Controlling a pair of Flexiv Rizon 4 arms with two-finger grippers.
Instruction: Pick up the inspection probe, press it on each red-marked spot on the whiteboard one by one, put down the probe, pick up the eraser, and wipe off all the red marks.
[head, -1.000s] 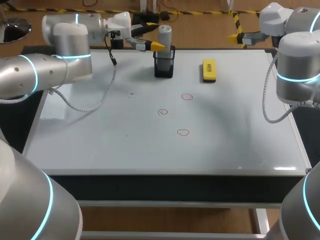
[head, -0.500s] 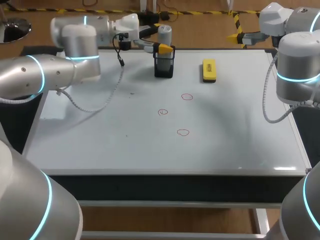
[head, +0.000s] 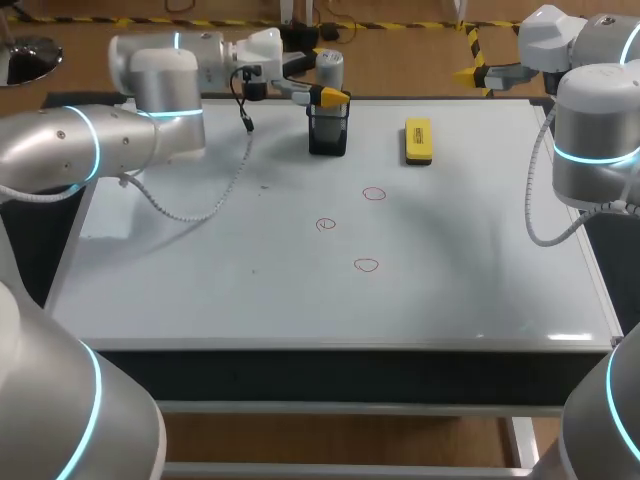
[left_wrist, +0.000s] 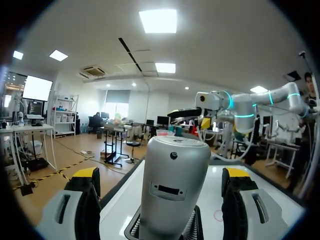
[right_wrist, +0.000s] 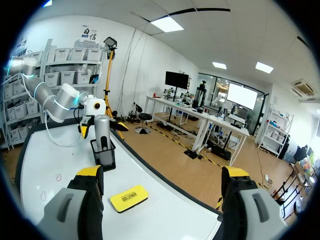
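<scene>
The inspection probe (head: 330, 66), a grey cylinder, stands upright in a black mesh holder (head: 328, 130) at the far edge of the whiteboard (head: 300, 300). My left gripper (head: 322, 76) is open and straddles the probe's top. In the left wrist view the probe (left_wrist: 172, 185) stands between the fingers (left_wrist: 82, 200) with a gap on each side. A yellow eraser (head: 418, 140) lies right of the holder. Three red circles (head: 374, 194) (head: 326, 224) (head: 366, 265) mark the board's middle. My right gripper (head: 478, 73) hangs open past the far right corner, nothing in it (right_wrist: 162, 172).
The right wrist view looks down on the eraser (right_wrist: 129, 198), the holder (right_wrist: 103, 157) and the probe (right_wrist: 101, 131) from above the board's far edge. A cable hangs from my left arm (head: 150, 110) over the board's left side.
My left arm has moved to the right, bringing its open fingers around the top of the probe. The right arm has stayed where it was.
</scene>
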